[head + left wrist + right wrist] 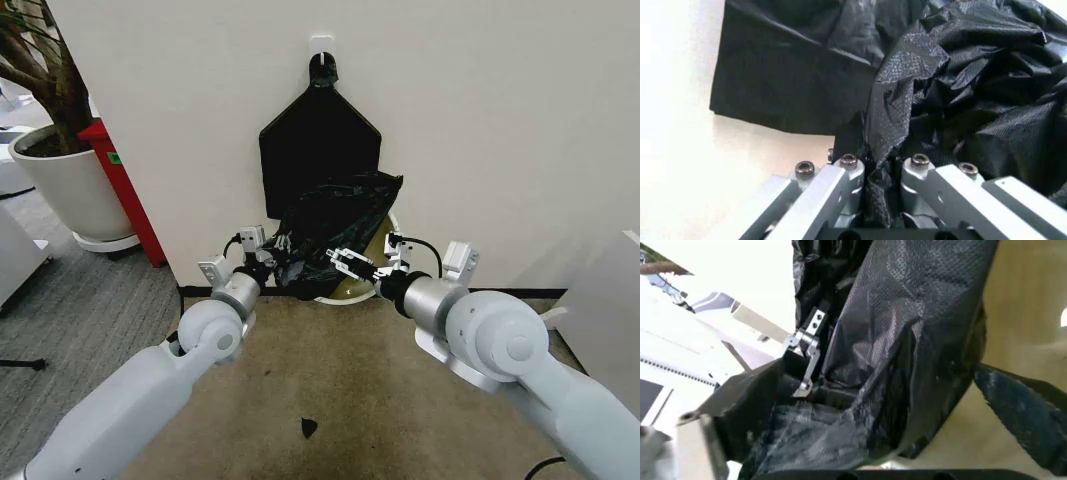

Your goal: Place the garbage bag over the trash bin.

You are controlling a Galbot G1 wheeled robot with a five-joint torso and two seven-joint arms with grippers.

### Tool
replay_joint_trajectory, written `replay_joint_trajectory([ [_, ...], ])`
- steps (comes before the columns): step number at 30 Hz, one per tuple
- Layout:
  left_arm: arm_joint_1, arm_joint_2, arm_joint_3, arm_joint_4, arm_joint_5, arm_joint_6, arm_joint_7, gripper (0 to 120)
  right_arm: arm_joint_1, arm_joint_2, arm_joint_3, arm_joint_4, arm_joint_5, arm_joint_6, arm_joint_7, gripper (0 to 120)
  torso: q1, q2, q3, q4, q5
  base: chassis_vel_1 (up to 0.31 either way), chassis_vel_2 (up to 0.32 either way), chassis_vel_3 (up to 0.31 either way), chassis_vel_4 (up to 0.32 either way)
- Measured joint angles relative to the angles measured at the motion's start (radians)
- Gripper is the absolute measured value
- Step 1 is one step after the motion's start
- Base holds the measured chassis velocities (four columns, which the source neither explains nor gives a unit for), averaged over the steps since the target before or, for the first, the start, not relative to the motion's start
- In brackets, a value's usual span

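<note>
Left gripper [881,185] pinching crinkled glossy garbage bag [960,95]

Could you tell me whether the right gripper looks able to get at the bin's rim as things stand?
Probably yes: the right gripper hovers just beside the bin, whose rim is bare on that side. The bag drapes over the rest, pinched by the left gripper, and does not block that near edge.

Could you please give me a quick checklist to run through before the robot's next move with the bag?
1. Left gripper clamped on the garbage bag: ok, film pinched between its fingers.
2. Right gripper holding the bag: no.
3. Bag over the trash bin: not ok, it hangs bunched across one side.
4. Bin rim exposed: ok, part shows.
5. Hanging black bundle kept apart from the bag: cannot tell, they overlap.
</note>
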Motion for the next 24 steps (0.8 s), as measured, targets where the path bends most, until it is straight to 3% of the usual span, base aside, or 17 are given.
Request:
replay_joint_trajectory([
  [18, -0.022, -0.026, 0.008, 0.024, 0.003, -0.003, 0.0, 4, 0.009, 0.003, -0.008, -0.005, 0.043, 0.02, -0.003, 27, 0.0, 0.0, 0.0, 0.0, 0.0, 0.0, 0.0, 0.0, 0.0],
  [21, -0.022, -0.028, 0.008, 0.025, 0.003, -0.003, 0.0, 4, 0.003, -0.002, -0.007, 0.003, 0.046, 0.023, -0.003, 20, 0.0, 0.0, 0.0, 0.0, 0.0, 0.0, 0.0, 0.0, 0.0],
  [24, -0.022, -0.032, 0.009, 0.03, 0.003, -0.003, 0.0, 4, -0.019, -0.016, 0.008, 0.024, 0.053, 0.026, -0.005, 5, 0.0, 0.0, 0.0, 0.0, 0.0, 0.0, 0.0, 0.0, 0.0],
])
